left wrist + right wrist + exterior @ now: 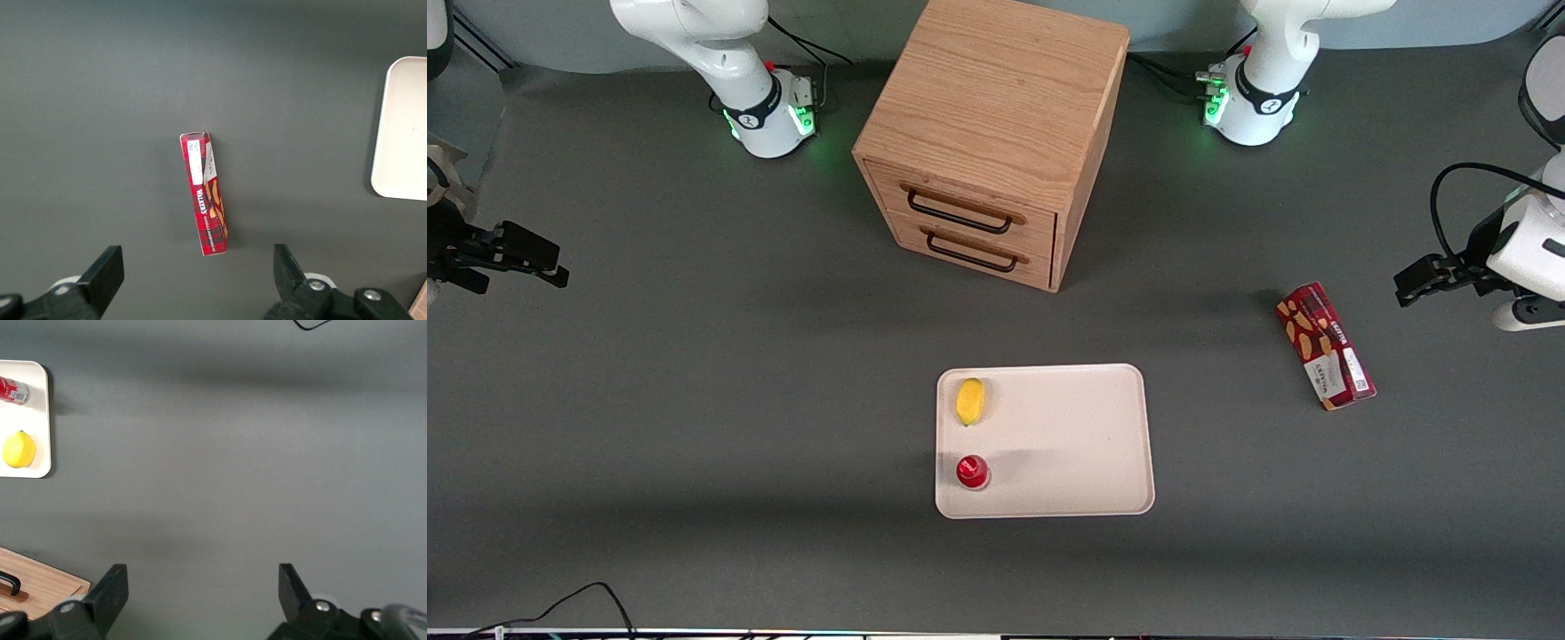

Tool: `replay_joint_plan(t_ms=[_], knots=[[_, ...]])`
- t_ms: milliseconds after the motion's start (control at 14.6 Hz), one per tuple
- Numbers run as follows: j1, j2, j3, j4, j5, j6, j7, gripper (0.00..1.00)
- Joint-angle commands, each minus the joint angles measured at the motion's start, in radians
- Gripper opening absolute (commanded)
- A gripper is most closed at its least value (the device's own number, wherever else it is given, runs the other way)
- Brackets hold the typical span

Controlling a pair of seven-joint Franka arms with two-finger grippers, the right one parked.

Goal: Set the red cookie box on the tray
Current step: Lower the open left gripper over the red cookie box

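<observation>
Your left gripper hangs spread and empty above the long red tartan cardboard cookie box, lying well apart from the cream plastic tray. Watch the angle: the box lies skewed, so misaligned fingers could catch its corners and spin it away.

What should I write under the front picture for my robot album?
Open gripper waits above the table near the red cookie box; the tray holds a lemon and red can.

Cookie box on table toward working arm's end, apart from tray, gripper beside it
</observation>
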Motion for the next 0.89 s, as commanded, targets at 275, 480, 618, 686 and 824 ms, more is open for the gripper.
replay_joint_plan(t_ms=[275, 480, 618, 686, 824], knots=[[0.018, 0.043, -0.021, 0.077, -0.002, -0.071, 0.031, 1.0], [0.021, 0.054, 0.015, -0.046, -0.005, 0.026, 0.072, 1.0], [0.024, 0.046, 0.041, -0.222, -0.007, 0.221, 0.071, 1.0], [0.023, 0.055, 0.057, -0.278, -0.019, 0.302, 0.066, 1.0], [0.026, 0.08, 0.065, -0.373, -0.083, 0.45, 0.066, 1.0]])
